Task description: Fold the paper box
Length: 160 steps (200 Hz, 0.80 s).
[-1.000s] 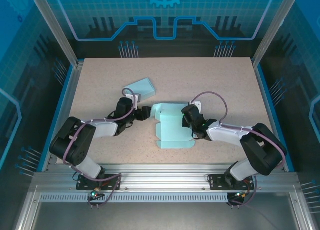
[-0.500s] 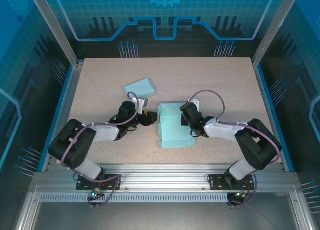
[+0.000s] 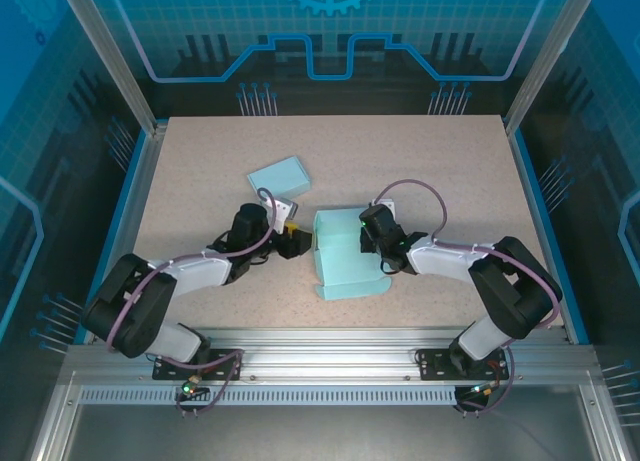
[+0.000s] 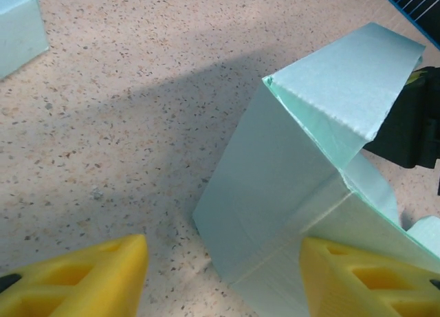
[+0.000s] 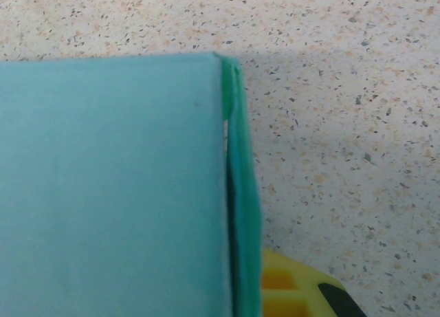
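— In the middle of the top view, the box (image 3: 345, 259) looks narrower than a second ago. What changed?
— Its left flap. A second back it lay flat on the table (image 3: 440, 161), reaching toward the left gripper (image 3: 298, 243). Now it stands up as a wall, with that gripper just beside it on the outside.
— Is the gripper holding the wall?
— No. In the left wrist view its yellow fingers (image 4: 82, 279) are apart, and the wall's lower corner sits between them at the bottom of the frame.
— And the right gripper (image 3: 376, 237)?
— Over the box's right part, about where it was half a second ago. Its wrist view has a teal panel across the left of the frame and one yellow finger (image 5: 295, 289) below the panel's edge. The other finger is hidden, so I cannot tell whether it is clamped on the paper.
— What does that mean for the task?
— One side wall is up, I'd judge, but the flaps along the box's lower edge look flat. Folding is partway, and the raised wall may drop back if let go.
— The second box (image 3: 278, 173)?
— Upper left, well apart, unmoved.
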Motion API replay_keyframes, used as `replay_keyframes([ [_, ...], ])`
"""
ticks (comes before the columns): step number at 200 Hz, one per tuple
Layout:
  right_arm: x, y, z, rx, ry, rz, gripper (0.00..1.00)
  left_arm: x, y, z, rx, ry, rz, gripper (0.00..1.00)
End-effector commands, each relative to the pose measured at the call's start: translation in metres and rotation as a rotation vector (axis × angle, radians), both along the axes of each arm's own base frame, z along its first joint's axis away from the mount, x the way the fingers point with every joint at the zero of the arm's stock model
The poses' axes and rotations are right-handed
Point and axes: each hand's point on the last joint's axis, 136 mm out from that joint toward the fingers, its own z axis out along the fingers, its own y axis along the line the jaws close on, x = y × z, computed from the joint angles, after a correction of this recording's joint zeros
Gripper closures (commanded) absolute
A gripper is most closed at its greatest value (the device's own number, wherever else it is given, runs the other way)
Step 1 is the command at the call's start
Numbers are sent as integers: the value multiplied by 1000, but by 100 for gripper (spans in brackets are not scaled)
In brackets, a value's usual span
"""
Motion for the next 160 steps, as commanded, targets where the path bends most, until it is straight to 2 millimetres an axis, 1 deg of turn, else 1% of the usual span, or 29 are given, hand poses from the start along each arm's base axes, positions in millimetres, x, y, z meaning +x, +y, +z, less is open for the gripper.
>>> replay_keyframes([
  [1,0,6,7,12,-16,32,100,5,2,14,43,-24,7,38],
  [12,-2,2,8,6,-13,15,100,8,7,17,33,-10,60,36],
  [22,-3,-3,8,-2,-10,-13,100,9,15,22,7,0,129,32],
  [34,-3,-6,9,-2,-11,-34,100,4,20,28,-53,6,181,26],
  [50,-3,-6,9,5,-10,-45,100,-7,25,30,-115,25,234,22],
  [58,-2,-5,8,8,-9,-47,100,-13,31,25,-103,37,279,20],
  [69,-1,-4,7,12,-8,-49,100,-23,35,17,-56,45,316,13],
  [75,-1,-4,6,12,-6,-48,100,-28,37,13,-27,49,335,12],
  [92,-1,-3,4,15,-1,-45,100,-39,37,2,27,64,359,7],
  [106,-1,-2,4,16,0,-46,100,-44,31,-5,40,68,350,1],
  [126,-2,-2,5,23,-3,-45,100,-47,21,-18,70,82,333,1],
  [137,-2,-1,6,26,-4,-44,100,-48,20,-29,113,102,334,1],
  [160,-2,0,9,37,-8,-38,100,-52,24,-51,200,155,370,1],
])
